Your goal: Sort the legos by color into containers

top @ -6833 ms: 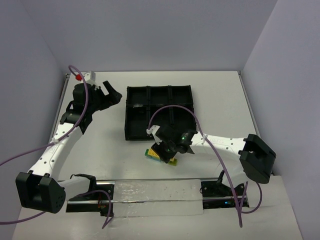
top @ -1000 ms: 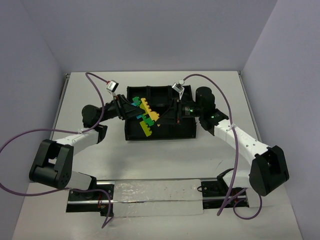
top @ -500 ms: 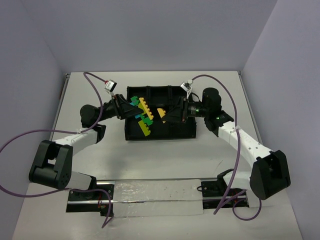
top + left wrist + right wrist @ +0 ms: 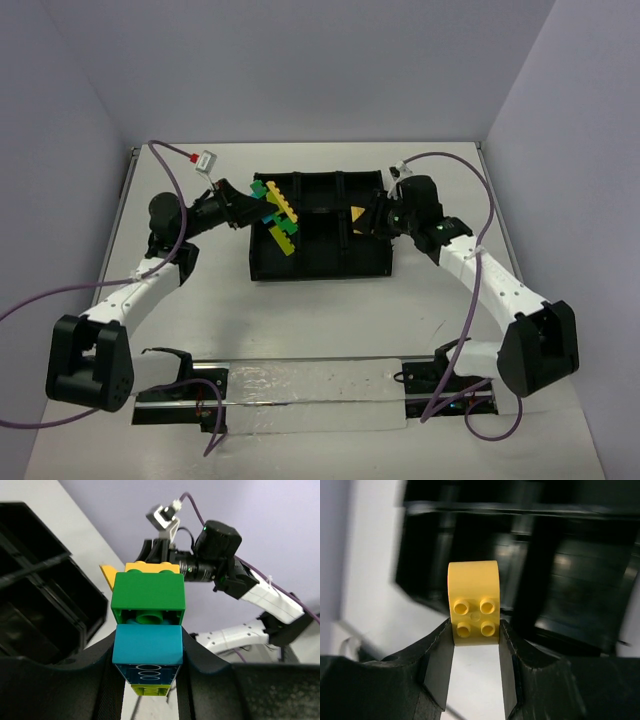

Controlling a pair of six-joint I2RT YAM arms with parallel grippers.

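Left gripper (image 4: 147,650) clamped the stuck brick cluster (image 4: 147,600), right gripper (image 4: 475,645) pinched one yellow brick (image 4: 472,600), both over the tray (image 4: 300,270), ready for colour sorting I guess.

- The bench (image 4: 330,320) is a flat white surface, bounded left, right and rear by pale walls (image 4: 300,70).
- The black divided tray (image 4: 320,270) rests directly on the bench, reaching from under the left end effector (image 4: 262,206) to under the right end effector (image 4: 358,213).
- The mounting rail (image 4: 300,388) lies along the bench's near edge, well apart from both end effectors.

Left hand (image 4: 254,203) holds lego cluster (image 4: 280,216) over tray (image 4: 322,270); right hand (image 4: 368,215) holds yellow brick (image 4: 357,212).
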